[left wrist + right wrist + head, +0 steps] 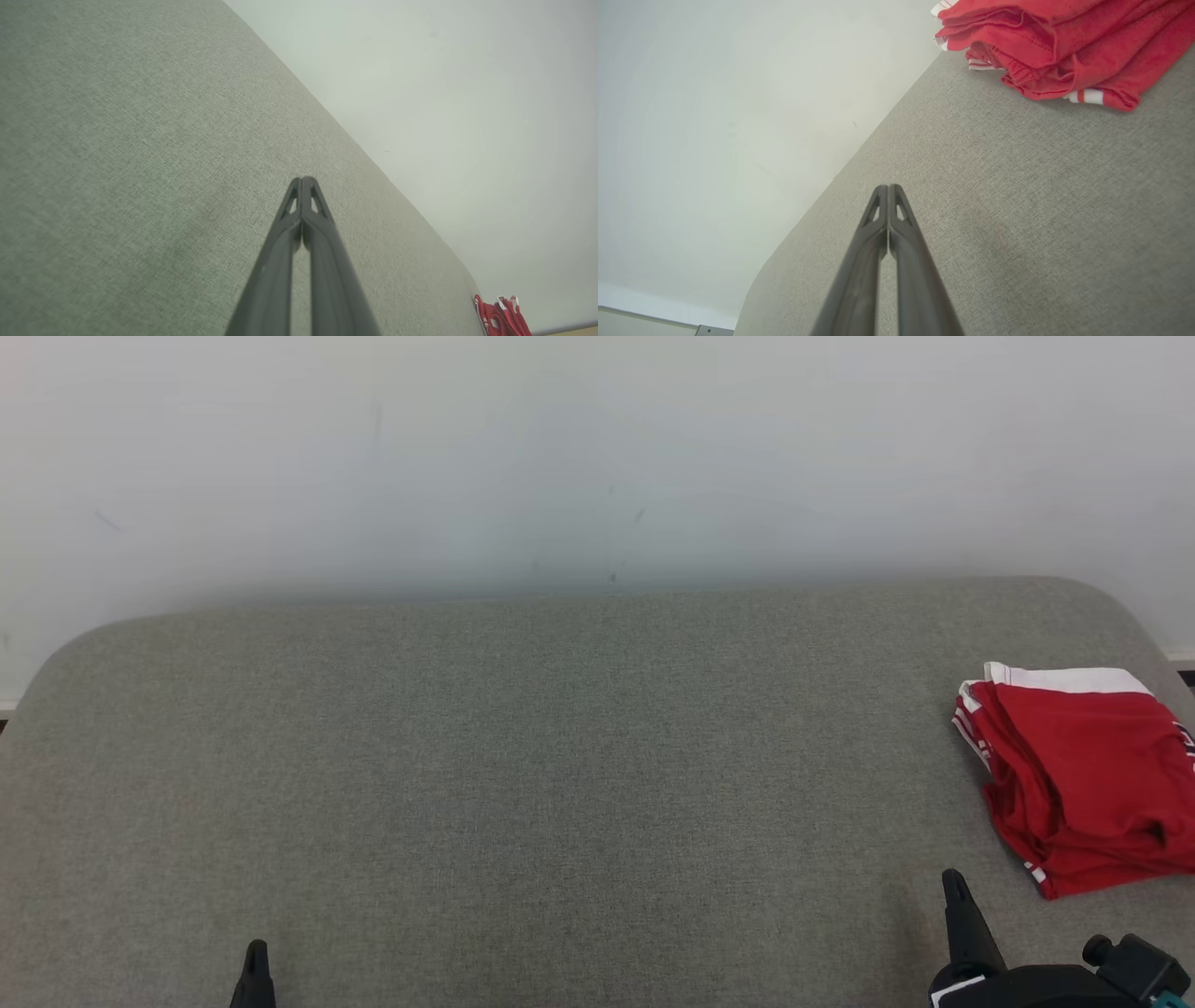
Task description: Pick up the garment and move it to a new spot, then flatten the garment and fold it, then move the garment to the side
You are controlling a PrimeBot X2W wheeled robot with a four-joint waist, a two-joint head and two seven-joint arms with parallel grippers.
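Note:
A red garment [1083, 775] with white trim lies folded in a compact stack at the right edge of the grey fabric surface [560, 784]. The same garment [1064, 46] fills the upper right of the right wrist view, and a small part of the garment [502, 317] peeks in at the lower right of the left wrist view. My right gripper [954, 879] is shut and empty, a short way in front and to the left of the stack. My left gripper [256, 952] is shut and empty too, low at the front left, far from the garment.
The grey surface has rounded far corners and backs onto a pale wall [597, 457]. The garment lies close to the surface's right edge.

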